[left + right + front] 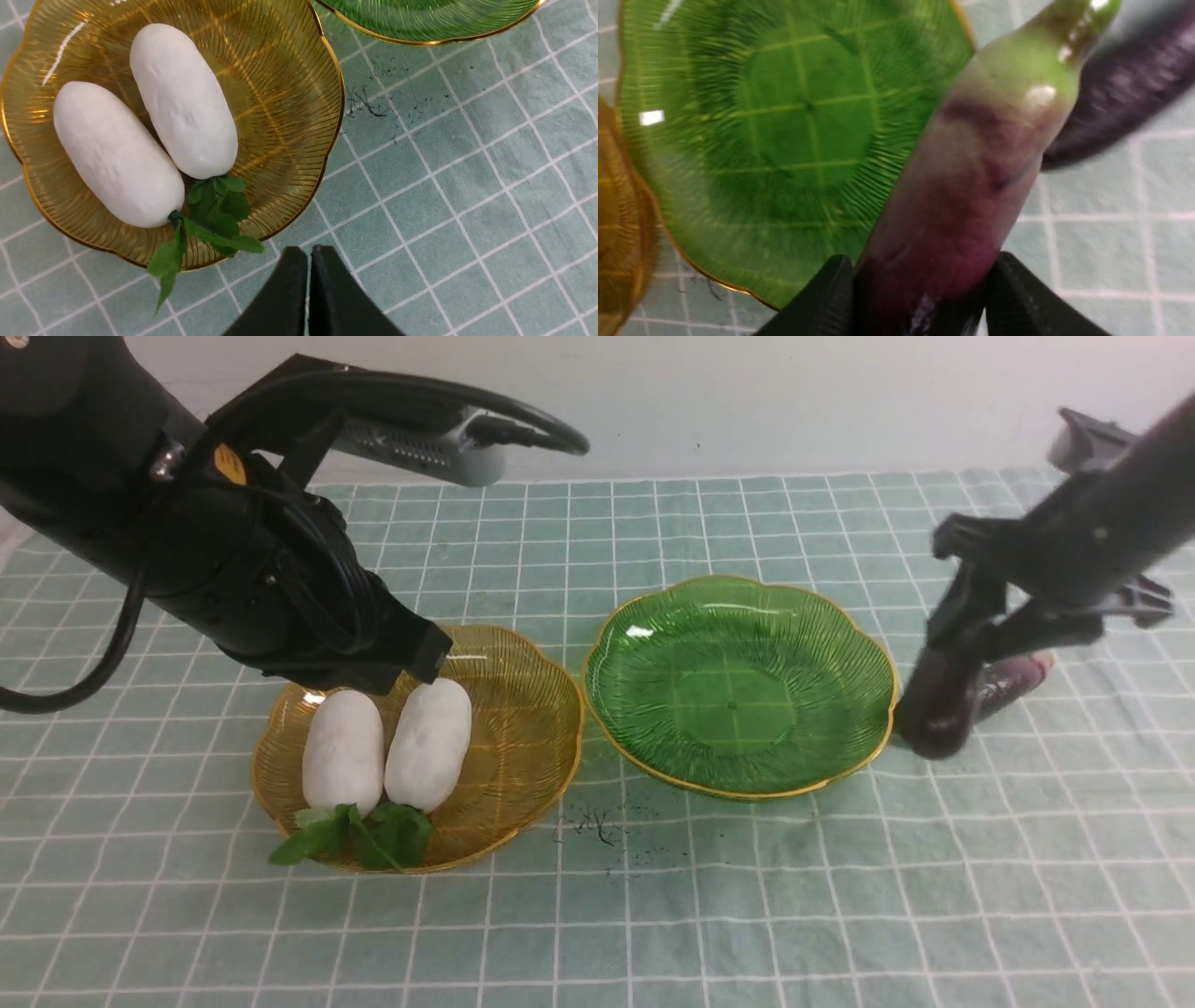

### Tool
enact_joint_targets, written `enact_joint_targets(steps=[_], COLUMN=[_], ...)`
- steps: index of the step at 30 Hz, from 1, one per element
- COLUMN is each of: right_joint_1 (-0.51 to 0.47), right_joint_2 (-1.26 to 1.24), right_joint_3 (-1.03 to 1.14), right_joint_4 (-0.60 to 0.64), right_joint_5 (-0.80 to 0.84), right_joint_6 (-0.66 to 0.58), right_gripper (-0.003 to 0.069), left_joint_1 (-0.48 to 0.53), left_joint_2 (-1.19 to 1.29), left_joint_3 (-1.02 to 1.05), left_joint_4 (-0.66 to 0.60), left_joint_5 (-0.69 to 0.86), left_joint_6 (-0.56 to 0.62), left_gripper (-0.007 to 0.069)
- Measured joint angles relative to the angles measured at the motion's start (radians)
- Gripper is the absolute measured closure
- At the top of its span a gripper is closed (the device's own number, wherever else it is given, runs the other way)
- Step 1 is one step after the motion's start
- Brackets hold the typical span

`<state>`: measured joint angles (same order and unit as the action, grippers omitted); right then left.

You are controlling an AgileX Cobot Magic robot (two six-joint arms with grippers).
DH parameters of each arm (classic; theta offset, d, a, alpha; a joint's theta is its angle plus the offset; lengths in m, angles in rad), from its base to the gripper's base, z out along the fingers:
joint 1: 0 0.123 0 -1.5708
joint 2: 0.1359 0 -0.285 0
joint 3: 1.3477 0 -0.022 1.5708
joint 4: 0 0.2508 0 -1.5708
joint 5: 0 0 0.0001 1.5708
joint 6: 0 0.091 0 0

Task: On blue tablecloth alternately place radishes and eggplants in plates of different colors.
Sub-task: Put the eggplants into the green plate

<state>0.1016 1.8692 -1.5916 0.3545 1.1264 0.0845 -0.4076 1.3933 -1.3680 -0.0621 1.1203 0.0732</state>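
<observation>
Starting at the left edge: both radishes [344, 751] lie side by side in the amber plate [523, 709], leaves toward the near edge, so that half looks done to me. The left gripper [308, 254] hangs over them, fingers pressed together and holding nothing, and its arm leaves their far ends in view. In the middle, the green plate [738, 691] is bare. Near the right edge, the right gripper [922, 263] is clamped on an eggplant [938, 709] just beside that plate, presumably bound for it. The second eggplant [1013, 681] lies on the blue tablecloth [840, 896] behind it, mostly hidden. The wrist shot is blurry, so I can't tell if the held one is clear of the cloth.
</observation>
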Motion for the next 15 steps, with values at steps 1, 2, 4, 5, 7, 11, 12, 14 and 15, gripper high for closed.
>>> enact_joint_targets(steps=[1, 2, 4, 5, 7, 11, 12, 14, 15], right_joint_1=[0.026, 0.036, 0.081, 0.094, 0.114, 0.127, 0.127, 0.130, 0.130], right_joint_2=[0.035, 0.050, 0.129, 0.169, 0.233, 0.372, 0.377, 0.436, 0.445], right_joint_3=[-0.041, -0.058, -0.147, -0.179, -0.252, -0.403, -0.403, -0.478, -0.496], right_joint_4=[0.002, 0.002, -0.004, -0.009, -0.019, -0.021, -0.022, -0.024, -0.021], right_joint_5=[0.001, 0.002, 0.007, 0.012, 0.025, 0.086, 0.088, 0.097, 0.099], right_joint_6=[0.016, 0.023, 0.069, 0.086, 0.120, 0.163, 0.163, 0.175, 0.180], right_gripper=[0.0320, 0.0320, 0.0321, 0.0321, 0.0321, 0.0322, 0.0322, 0.0313, 0.0299], left_joint_1=[0.000, 0.000, 0.000, 0.000, 0.000, 0.000, 0.000, 0.000, 0.000], left_joint_2=[0.000, 0.000, 0.000, 0.000, 0.000, 0.000, 0.000, 0.000, 0.000], left_joint_3=[0.000, 0.000, 0.000, 0.000, 0.000, 0.000, 0.000, 0.000, 0.000], left_joint_4=[0.000, 0.000, 0.000, 0.000, 0.000, 0.000, 0.000, 0.000, 0.000], left_joint_5=[0.000, 0.000, 0.000, 0.000, 0.001, 0.004, 0.005, 0.007, 0.007], left_joint_6=[0.000, 0.000, 0.000, 0.000, 0.000, 0.000, 0.000, 0.000, 0.000], left_gripper=[0.0632, 0.0632, 0.0632, 0.0632, 0.0632, 0.0632, 0.0632, 0.0632, 0.0632])
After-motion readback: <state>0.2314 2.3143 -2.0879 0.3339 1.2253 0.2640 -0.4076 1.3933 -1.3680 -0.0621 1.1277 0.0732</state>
